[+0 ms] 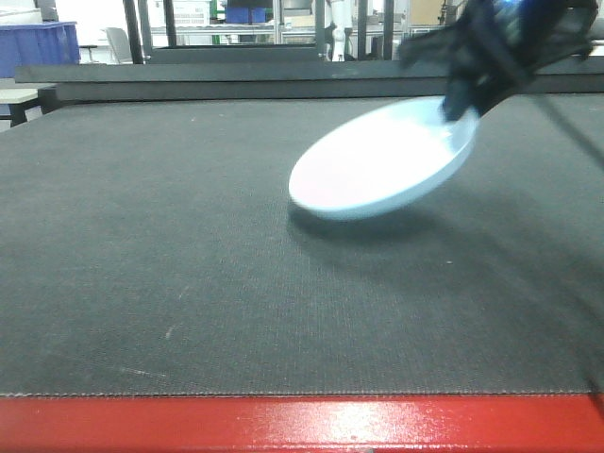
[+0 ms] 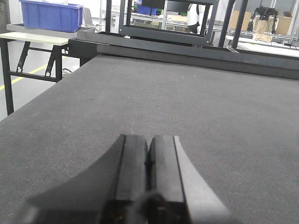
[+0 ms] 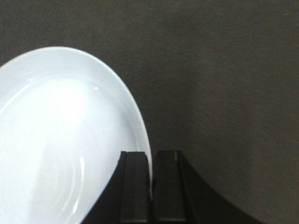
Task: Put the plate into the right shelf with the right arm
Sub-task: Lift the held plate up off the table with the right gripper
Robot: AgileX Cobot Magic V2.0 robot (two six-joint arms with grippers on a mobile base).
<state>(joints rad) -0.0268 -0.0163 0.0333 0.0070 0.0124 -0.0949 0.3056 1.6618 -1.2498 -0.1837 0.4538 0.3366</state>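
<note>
Over the far right part of the table (image 1: 142, 283), held tilted by the right gripper (image 1: 460, 106): the plate (image 1: 382, 165), far-right rim up, near-left rim low, with a shadow on the dark mat just beneath. From the right wrist, shown pinched at the rim between narrow jaws, with the white hollow spreading away to the left. Judged as picked up, or nearly so; cannot tell whether the lowest rim touches the mat or hangs just clear of it. Grasp done, then. Left to do, by this reckoning: lift clear, carry to the right shelf, set down inside, release. No sign of arrival at any shelf.

Low over the table toward its left edge, the left gripper (image 2: 148, 154), pads (image 2: 135, 163) pressed together with nothing between them; apparently no part in the job.

Hard to make out: the right gripper in the front view, blurred and cut off by the top edge, so no reading of the finger gap there. Hidden too: the depth of the bite on the rim, covered by the fingers (image 3: 135, 186) in the wrist view. No sure sight of the right shelf; only frames and racks beyond the far edge, plus a blue bin (image 2: 51, 16) on a side table off the far left corner, none clearly the target. Nothing visible below the red front edge (image 1: 283, 425).
</note>
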